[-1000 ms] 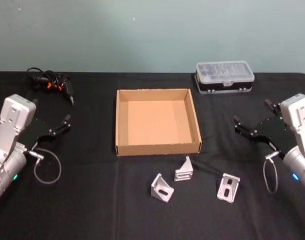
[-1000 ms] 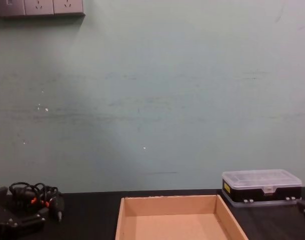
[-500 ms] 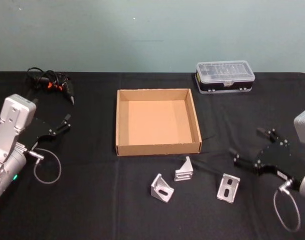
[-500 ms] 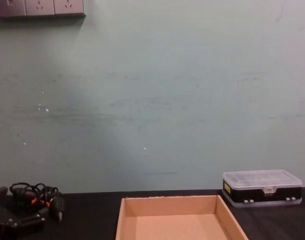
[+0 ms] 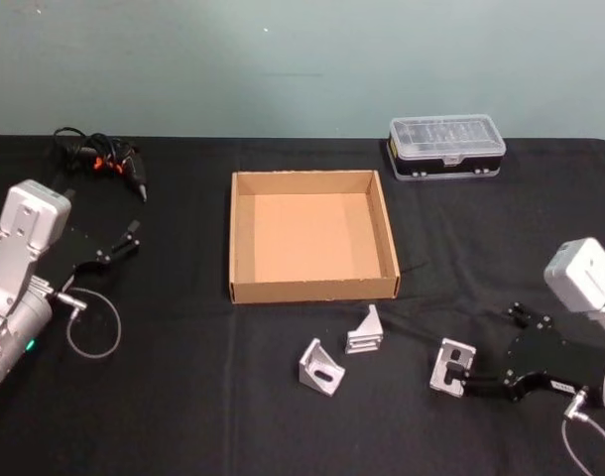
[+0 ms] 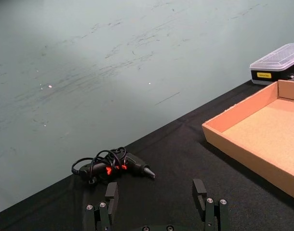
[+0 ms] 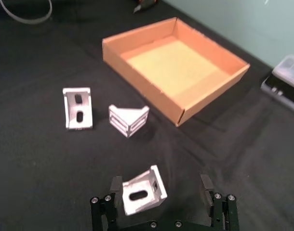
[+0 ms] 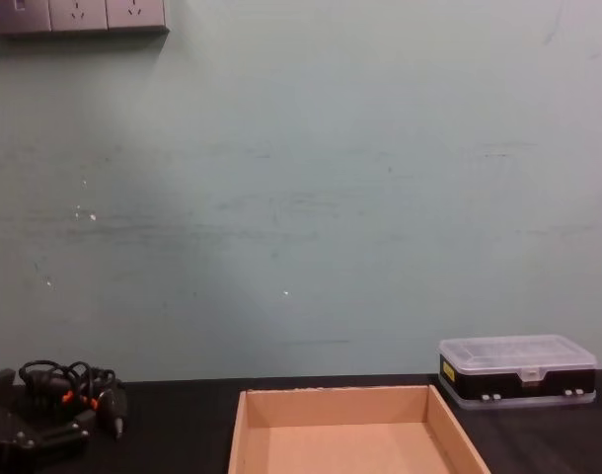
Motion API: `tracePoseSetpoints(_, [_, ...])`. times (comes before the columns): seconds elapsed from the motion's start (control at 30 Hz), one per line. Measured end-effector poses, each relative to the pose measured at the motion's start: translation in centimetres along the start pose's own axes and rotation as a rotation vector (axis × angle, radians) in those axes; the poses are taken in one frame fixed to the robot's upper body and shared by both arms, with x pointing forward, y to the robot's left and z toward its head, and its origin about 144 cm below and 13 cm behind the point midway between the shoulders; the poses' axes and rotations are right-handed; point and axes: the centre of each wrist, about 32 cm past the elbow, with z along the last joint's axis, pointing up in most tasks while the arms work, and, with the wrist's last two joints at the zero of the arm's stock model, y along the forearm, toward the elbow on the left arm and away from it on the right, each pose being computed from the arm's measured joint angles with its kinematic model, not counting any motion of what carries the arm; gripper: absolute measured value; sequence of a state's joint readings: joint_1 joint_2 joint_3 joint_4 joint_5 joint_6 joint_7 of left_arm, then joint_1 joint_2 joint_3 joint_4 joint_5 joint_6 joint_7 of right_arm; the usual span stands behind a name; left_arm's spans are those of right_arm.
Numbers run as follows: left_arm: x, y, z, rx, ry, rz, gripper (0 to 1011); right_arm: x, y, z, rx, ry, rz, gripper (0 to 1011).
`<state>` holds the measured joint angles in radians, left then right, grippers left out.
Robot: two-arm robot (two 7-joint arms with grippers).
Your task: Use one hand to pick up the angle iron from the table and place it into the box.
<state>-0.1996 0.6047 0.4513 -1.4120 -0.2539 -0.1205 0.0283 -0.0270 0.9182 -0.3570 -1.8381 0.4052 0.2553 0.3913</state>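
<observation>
Three silver angle irons lie in front of the tan cardboard box [image 5: 312,291]: one on the left [image 5: 322,367], one in the middle [image 5: 366,331], one on the right [image 5: 451,365]. My right gripper [image 5: 488,347] is low over the table at the right one, open. In the right wrist view that angle iron [image 7: 143,195] lies between the fingers of the right gripper [image 7: 160,183], nearer one finger, and I cannot tell if it touches. The box [image 7: 142,91] stands beyond it with nothing inside. My left gripper [image 5: 132,238] is parked open at the table's left.
A clear-lidded black plastic case [image 5: 446,149] stands behind the box at the right. A bundle of black cable with orange marks [image 5: 99,159] lies at the back left. The table is covered in black cloth [image 5: 183,397].
My right arm has come down and forward from beside the box to the right-hand angle iron, and its open fingers now straddle it. The left arm has barely moved.
</observation>
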Motion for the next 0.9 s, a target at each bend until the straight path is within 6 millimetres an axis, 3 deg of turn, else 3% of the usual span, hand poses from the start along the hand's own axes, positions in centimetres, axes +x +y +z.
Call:
tracePoseSetpoints(0.5, [0.0, 0.0, 0.0, 0.000, 0.000, 0.000, 1011, 0.7, 3.2, 0.3, -0.094, 0.024, 0.014, 1004])
tracePoseSetpoints(0.77, [0.0, 0.0, 0.0, 0.000, 0.000, 0.000, 1011, 0.7, 3.1, 0.3, -0.095, 0.021, 0.015, 1004])
tracePoseSetpoints(0.9, [0.0, 0.0, 0.0, 0.000, 0.000, 0.000, 1011, 0.7, 3.1, 0.3, -0.095, 0.020, 0.015, 934])
